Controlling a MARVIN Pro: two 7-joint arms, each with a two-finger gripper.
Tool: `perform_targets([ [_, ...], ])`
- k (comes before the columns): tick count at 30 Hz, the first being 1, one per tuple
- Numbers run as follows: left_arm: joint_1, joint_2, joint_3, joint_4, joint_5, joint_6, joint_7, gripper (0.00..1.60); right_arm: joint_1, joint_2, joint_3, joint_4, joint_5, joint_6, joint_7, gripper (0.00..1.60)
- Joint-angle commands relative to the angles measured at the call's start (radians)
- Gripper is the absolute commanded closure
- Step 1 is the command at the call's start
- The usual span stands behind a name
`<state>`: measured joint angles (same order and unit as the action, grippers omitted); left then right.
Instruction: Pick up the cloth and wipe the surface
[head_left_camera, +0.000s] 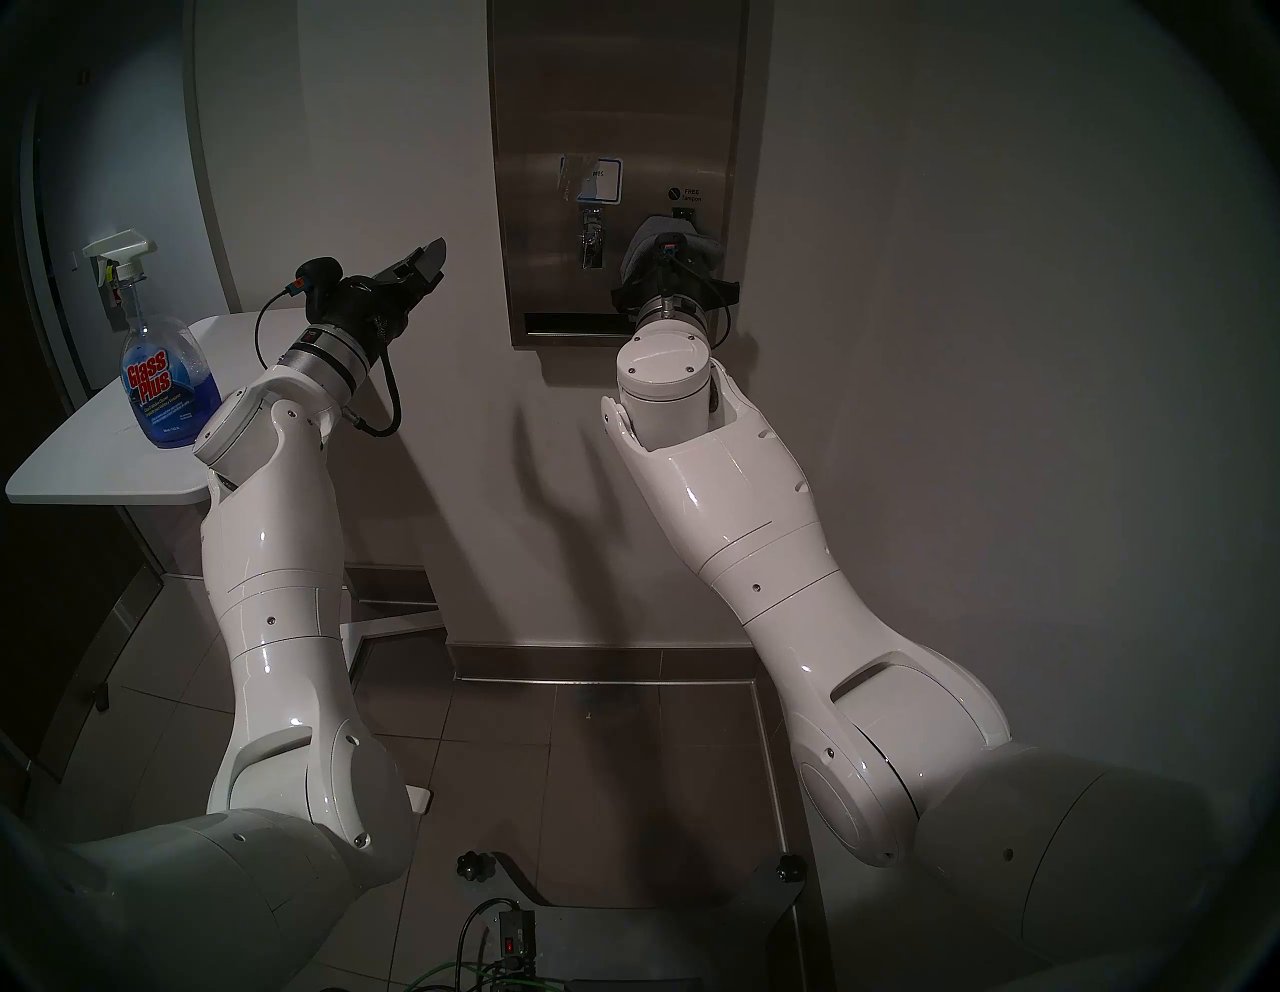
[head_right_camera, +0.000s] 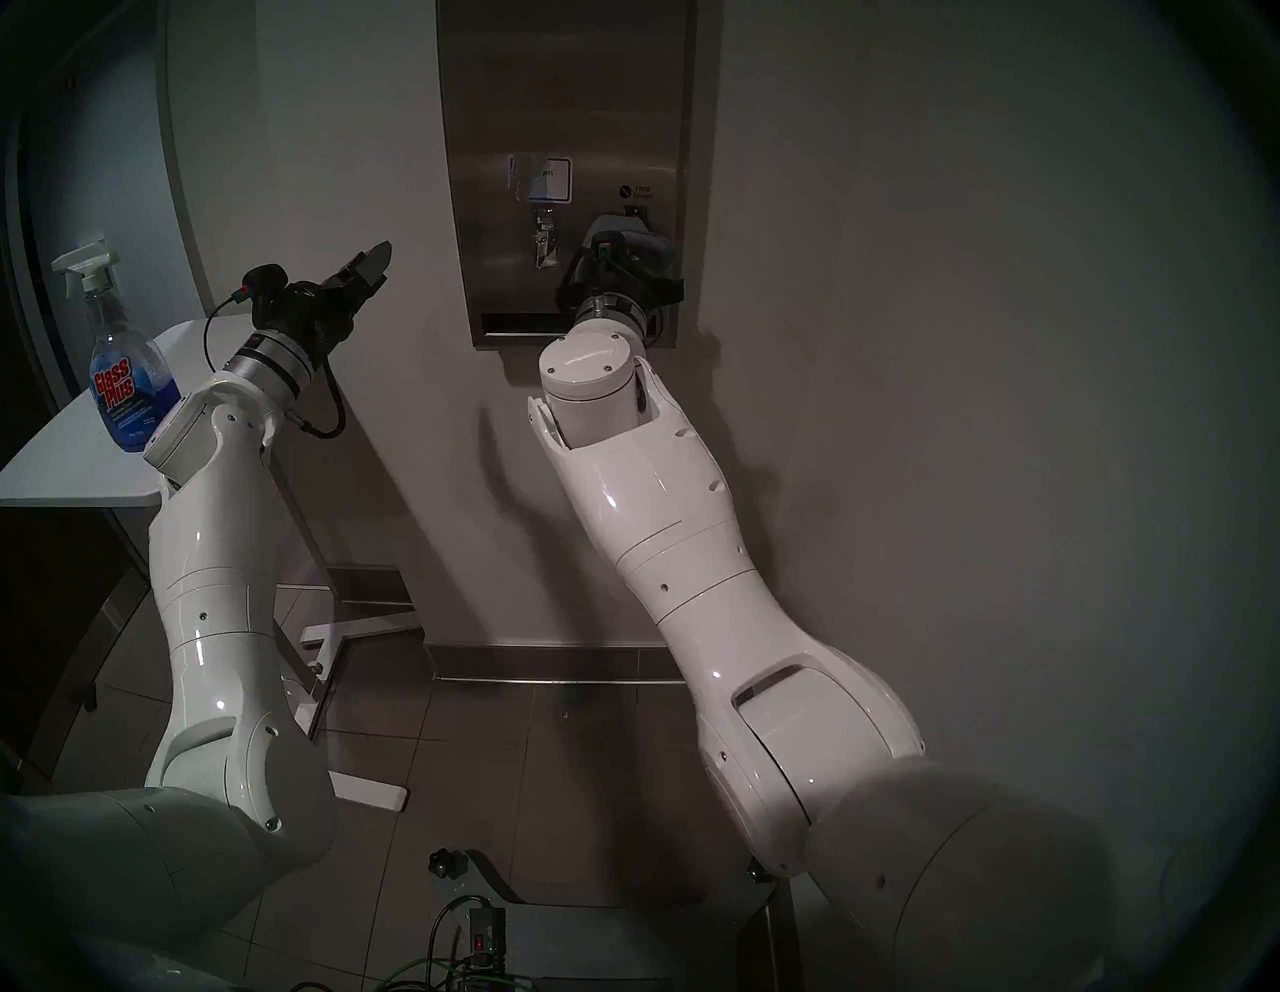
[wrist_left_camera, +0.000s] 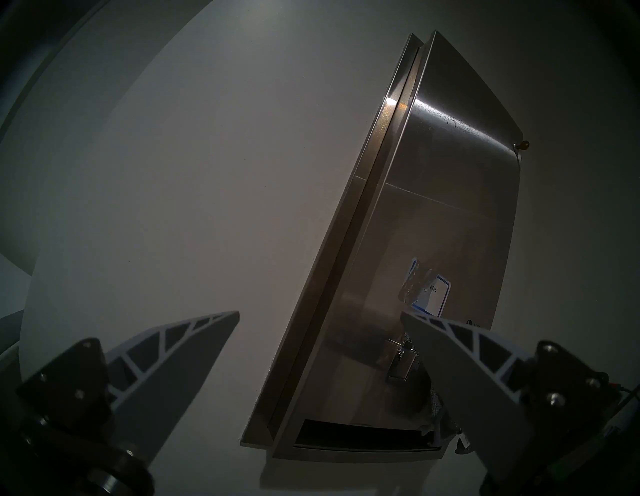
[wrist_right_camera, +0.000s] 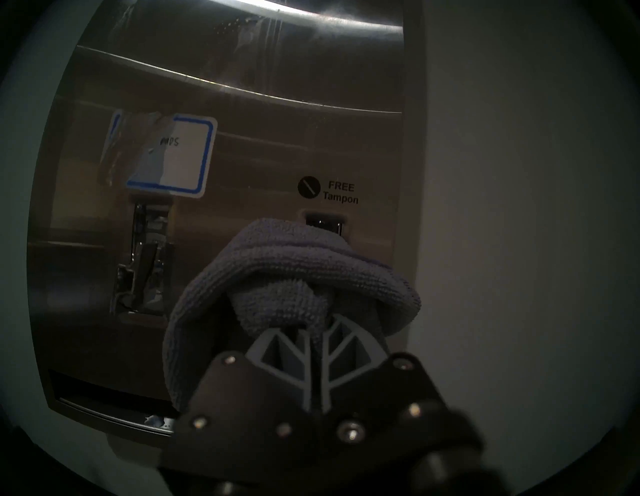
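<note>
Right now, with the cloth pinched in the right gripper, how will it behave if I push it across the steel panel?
The cloth looks thick and floppy: it bulges in loose folds around the right gripper, so it will probably squash and drag rather than slide stiffly. Its terry loops could snag on the right-hand lever, which it partly covers. On the smooth brushed dispenser panel it should otherwise glide fairly easily.

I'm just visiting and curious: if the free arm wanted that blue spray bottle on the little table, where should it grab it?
Probably the narrow neck under the trigger of the spray bottle, approached level from the open side facing the left gripper: the bottle stands upright and its body is wider.
</note>
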<state>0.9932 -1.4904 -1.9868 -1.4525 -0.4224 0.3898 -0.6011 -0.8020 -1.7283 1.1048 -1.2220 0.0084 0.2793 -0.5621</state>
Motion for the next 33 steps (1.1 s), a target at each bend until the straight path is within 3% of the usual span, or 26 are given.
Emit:
perform_targets([
  [1, -0.058, 0.01, 0.009, -0.007, -0.002, -0.018, -0.003, 0.0, -0.001, 0.022, -0.019, -0.039, -0.033, 0.0, -0.015, 1.6],
  [16, -0.076, 0.015, 0.026, 0.031, -0.007, -0.036, -0.003, 0.0, -0.098, 0.071, -0.046, -0.122, -0.033, 0.064, -0.041, 1.6],
  [33, -0.084, 0.024, 0.035, 0.051, -0.01, -0.044, -0.002, 0.0, -0.017, 0.04, -0.008, -0.045, -0.013, 0.042, -0.041, 1.6],
])
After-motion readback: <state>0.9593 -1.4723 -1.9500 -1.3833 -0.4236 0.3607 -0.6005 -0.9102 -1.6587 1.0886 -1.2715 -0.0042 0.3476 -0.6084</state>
